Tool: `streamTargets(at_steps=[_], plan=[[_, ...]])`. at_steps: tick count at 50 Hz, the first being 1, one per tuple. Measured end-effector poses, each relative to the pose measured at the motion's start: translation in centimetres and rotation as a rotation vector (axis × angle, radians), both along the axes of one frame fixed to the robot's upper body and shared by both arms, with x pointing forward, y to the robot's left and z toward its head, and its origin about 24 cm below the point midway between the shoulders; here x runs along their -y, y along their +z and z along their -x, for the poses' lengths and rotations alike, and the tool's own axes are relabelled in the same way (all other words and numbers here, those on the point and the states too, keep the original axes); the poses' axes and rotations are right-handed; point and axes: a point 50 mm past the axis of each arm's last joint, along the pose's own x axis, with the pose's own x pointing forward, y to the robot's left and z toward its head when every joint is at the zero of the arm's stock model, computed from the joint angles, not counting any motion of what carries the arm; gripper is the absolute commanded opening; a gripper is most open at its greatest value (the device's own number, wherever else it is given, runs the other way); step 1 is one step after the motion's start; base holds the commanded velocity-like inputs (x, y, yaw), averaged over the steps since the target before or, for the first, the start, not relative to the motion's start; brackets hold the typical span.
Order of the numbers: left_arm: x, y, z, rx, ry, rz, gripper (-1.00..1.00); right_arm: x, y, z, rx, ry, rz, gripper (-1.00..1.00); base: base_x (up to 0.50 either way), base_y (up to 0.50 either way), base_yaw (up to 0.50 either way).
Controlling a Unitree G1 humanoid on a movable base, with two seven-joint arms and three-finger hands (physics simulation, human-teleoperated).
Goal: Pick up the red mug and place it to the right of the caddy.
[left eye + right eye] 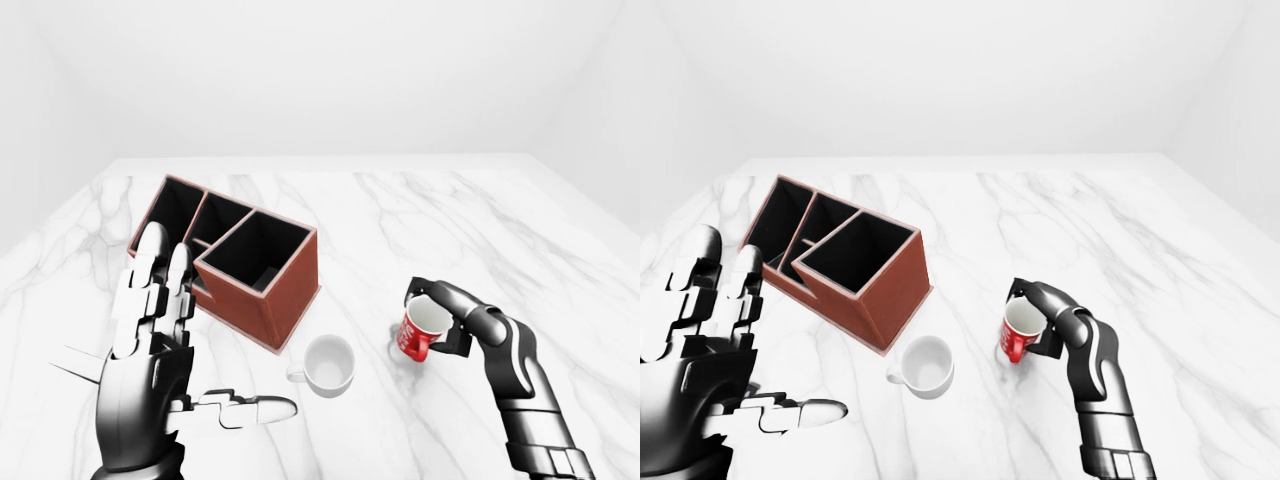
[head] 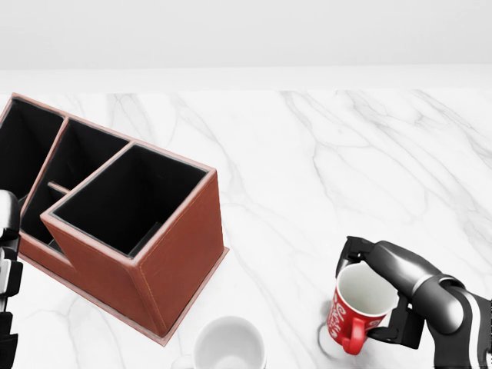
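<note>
We see right hand [image 2: 384, 296] closed round red mug [image 2: 355, 309], fingers wrapped round far side, thumb side at handle; forearm rises from bottom right of left-eye view, elbow bent. Mug tilted, mouth toward head view's top, lifted just above marble counter [image 2: 346, 154], well right of brown caddy [image 2: 134, 231]. White mug [image 1: 328, 364] stands between caddy and red mug. Left hand [image 1: 150, 370] raised at left-eye view's lower left, fingers spread, holding nothing.

Right hand [image 1: 452, 318] grips the red mug [image 1: 420, 330], tilted, right of the caddy [image 1: 232, 258]; white mug [image 1: 327, 365] between; left hand [image 1: 155, 385] spread open
</note>
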Motion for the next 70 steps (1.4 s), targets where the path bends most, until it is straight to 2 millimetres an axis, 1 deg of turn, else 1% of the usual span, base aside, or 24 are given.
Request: streamTargets(at_steps=[10,16,20,27,40,46,54,70], plan=[[0.1,0.0,0.0,-0.003,-0.003,0.001,1.00,-0.8,2.4,-2.6,0.064,0.034,0.065,-1.00,0.00,0.00,0.00],[0.1,0.0,0.0,-0.002,-0.004,0.001,1.00,-1.4,3.4,-4.4,0.074,0.051,0.094,-1.00,0.00,0.00,0.00],[0.1,0.0,0.0,-0.002,-0.003,0.001,1.00,-1.9,3.8,-5.6,0.063,0.061,0.110,-1.00,0.00,0.00,0.00],[0.1,0.0,0.0,-0.001,-0.004,0.001,1.00,-3.5,4.7,-7.6,0.050,0.097,0.115,-1.00,0.00,0.00,0.00],[0.2,0.0,0.0,-0.002,-0.007,0.001,1.00,-6.2,4.9,-10.6,-0.005,0.126,0.133,-1.00,0.00,0.00,0.00],[0.2,-0.1,0.0,-0.005,-0.009,0.002,1.00,-7.4,4.9,-11.3,-0.011,0.137,0.142,-1.00,0.00,0.00,0.00],[0.2,-0.2,0.1,-0.014,-0.010,0.005,1.00,-8.8,4.4,-11.6,-0.017,0.149,0.144,-1.00,0.00,0.00,0.00],[0.2,-0.3,0.1,-0.021,-0.011,0.009,1.00,-11.4,3.2,-11.1,-0.019,0.208,0.162,-1.00,0.00,0.00,0.00]])
